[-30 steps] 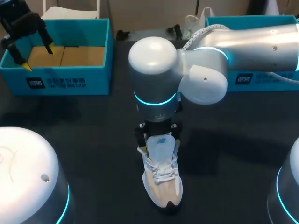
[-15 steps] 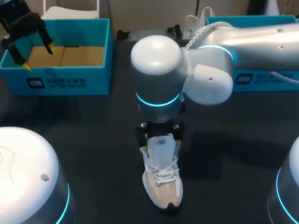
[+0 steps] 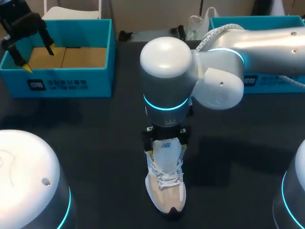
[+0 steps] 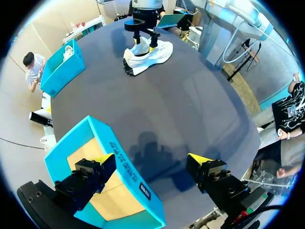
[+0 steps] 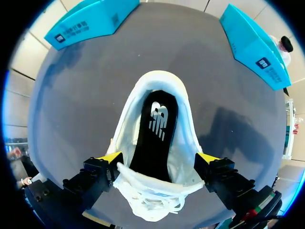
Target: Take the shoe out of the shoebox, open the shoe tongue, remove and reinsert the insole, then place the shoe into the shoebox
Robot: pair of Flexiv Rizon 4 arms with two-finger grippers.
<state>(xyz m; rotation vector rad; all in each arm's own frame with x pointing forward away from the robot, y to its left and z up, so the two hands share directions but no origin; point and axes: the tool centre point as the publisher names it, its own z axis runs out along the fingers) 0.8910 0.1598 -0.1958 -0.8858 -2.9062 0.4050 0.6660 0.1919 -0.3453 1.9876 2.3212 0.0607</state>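
Observation:
A white and beige shoe [image 3: 165, 191] stands on the dark table [image 3: 95, 143], toe toward the near edge. My right gripper [image 3: 166, 142] hangs open over its heel end, one finger on each side of the collar. In the right wrist view the shoe [image 5: 186, 138] lies between the yellow fingertips [image 5: 110, 157], its tongue pulled forward and the black insole [image 5: 155, 133] lying flat inside. My left gripper [image 3: 39, 58] is open and holds nothing, above the teal shoebox [image 3: 66, 81] at the far left. In the left wrist view the shoebox [image 4: 119, 157] lies under one finger of the left gripper [image 4: 151, 160].
A second teal box [image 3: 267, 52] sits at the far right behind my right arm, also visible as the teal box [image 4: 62, 67] in the left wrist view. The right arm's big joint [image 3: 167, 76] hangs over the table's middle. Bare dark table lies between the shoebox and the shoe.
My right arm has shifted a little to the right and toward the near edge over the shoe. The shoe and the left arm have stayed in place.

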